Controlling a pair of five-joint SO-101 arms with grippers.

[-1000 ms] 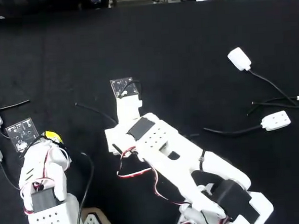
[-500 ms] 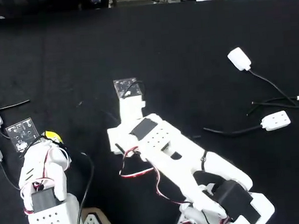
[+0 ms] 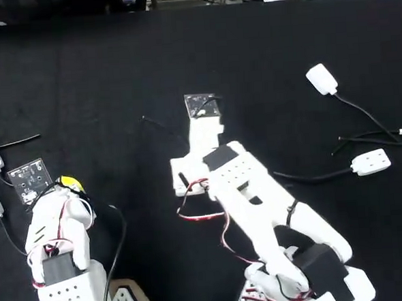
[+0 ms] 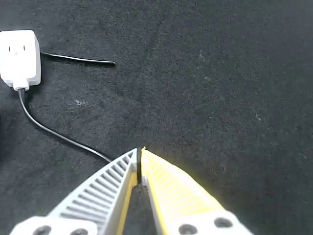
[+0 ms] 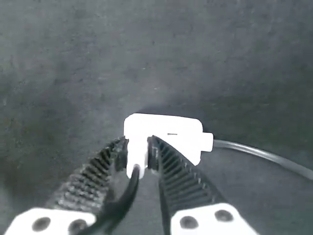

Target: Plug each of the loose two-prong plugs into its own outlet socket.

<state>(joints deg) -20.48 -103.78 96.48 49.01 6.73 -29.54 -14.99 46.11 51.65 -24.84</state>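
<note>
since the earlier frames the right arm [image 3: 259, 201] has been swung rightward and farther out over the bench [image 3: 262, 37], and the thin black cable [image 3: 160, 124] trailing behind it has been drawn along with it; the left arm [image 3: 56, 234] has been left where it was. the right arm is stretched over the middle of the bench, and it is judged that its load is being carried toward the white socket [image 3: 371, 161] lying right under its fingertips. the left arm is kept folded at the near left edge, close to a second socket [image 4: 19, 56], presumably so that the other arm's path is not crossed. the right tool [image 5: 138, 147] is clamped on a white two-prong plug [image 5: 171, 131], gripped across its body so that the cord is left free to trail to one side; the prongs cannot be made out. the left tool [image 4: 140, 155] is held with its tips pressed together, on nothing.
</note>
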